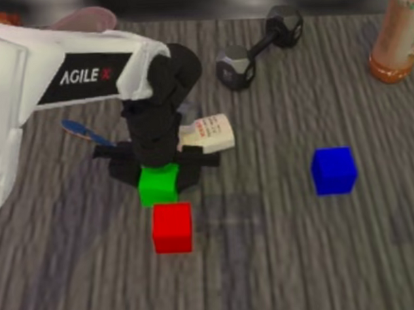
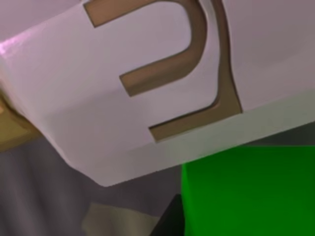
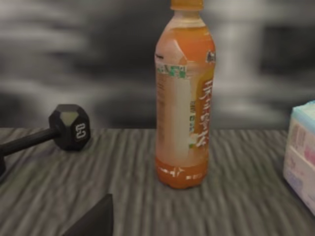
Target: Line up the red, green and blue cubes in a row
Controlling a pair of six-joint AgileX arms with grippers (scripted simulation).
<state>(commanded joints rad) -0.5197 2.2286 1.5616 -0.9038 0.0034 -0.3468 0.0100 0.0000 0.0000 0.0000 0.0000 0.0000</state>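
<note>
My left gripper reaches down left of the table's middle and is shut on the green cube. In the left wrist view the green cube fills the corner, and a dark finger presses against its side. The red cube rests on the table just in front of the green one, almost touching it. The blue cube sits alone on the right side. My right arm is outside the top view. In its wrist view the right gripper shows one dark finger set wide over bare table.
A black dumbbell lies at the back centre. An orange drink bottle stands at the back right. A white printed box lies right behind my left gripper, a blue-handled item to its left. A pale box shows beside the bottle.
</note>
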